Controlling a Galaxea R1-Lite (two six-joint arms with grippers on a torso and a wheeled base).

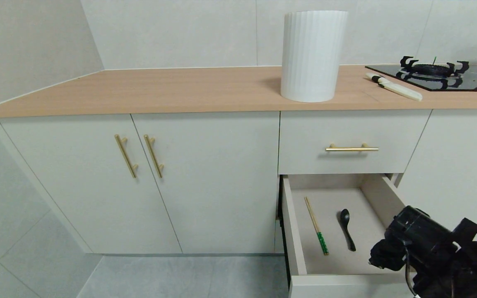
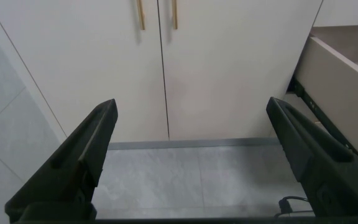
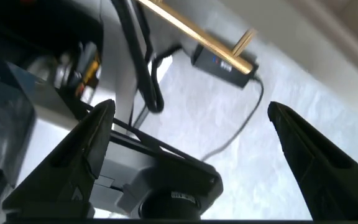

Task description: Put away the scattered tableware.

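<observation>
The lower drawer (image 1: 293,231) stands pulled out. Inside it lie a pair of wooden chopsticks with green ends (image 1: 316,226) and a black spoon (image 1: 346,234), side by side and apart. A white-handled knife (image 1: 393,87) rests on the wooden counter beside the stove. My right arm (image 1: 425,244) hangs at the drawer's front right corner. My right gripper (image 3: 190,109) is open and holds nothing; the drawer's gold handle (image 3: 191,28) shows beyond it. My left gripper (image 2: 191,109) is open and holds nothing, low before the cabinet doors, with the drawer's side (image 2: 344,81) beside it.
A tall white ribbed container (image 1: 313,56) stands on the counter (image 1: 160,89) above the drawers. The black gas stove (image 1: 441,74) is at the far right. The upper drawer (image 1: 351,148) and the double cabinet doors (image 1: 139,155) are closed. A cable (image 3: 241,124) lies on the grey floor.
</observation>
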